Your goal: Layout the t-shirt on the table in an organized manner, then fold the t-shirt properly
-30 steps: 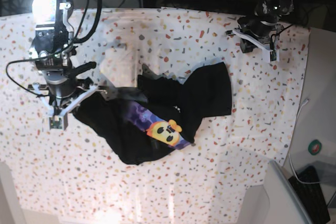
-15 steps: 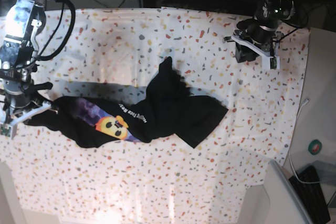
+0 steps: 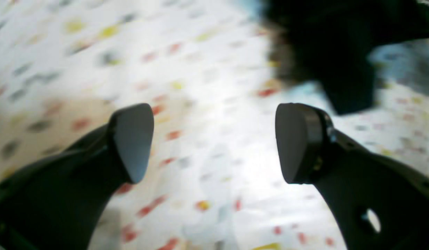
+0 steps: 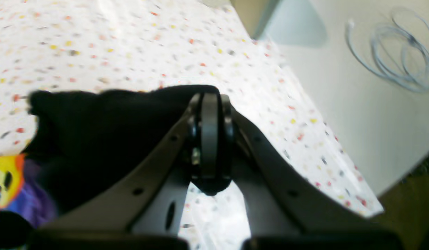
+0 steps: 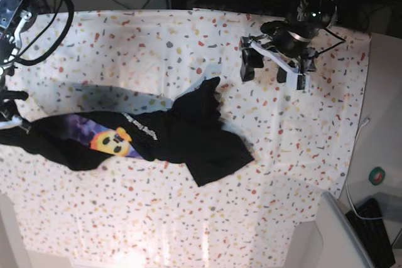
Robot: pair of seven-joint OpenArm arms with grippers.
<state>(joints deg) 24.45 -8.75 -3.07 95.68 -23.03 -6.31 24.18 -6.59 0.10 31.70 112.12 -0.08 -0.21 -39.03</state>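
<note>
right gripper [image 4: 209,139]: jaws clamped on shirt [image 5: 157,136] hem, dragged to worktop [image 5: 188,42] left edge | shirt: now stretched long, print up, still bunched | left gripper [image 3: 214,142]: jaws just parted, empty, nearing far shirt corner | next: likely second grasp to spread

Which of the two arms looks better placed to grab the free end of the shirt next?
Left. The left gripper is open above the table near the t-shirt; the right gripper already clamps its other end.
</note>
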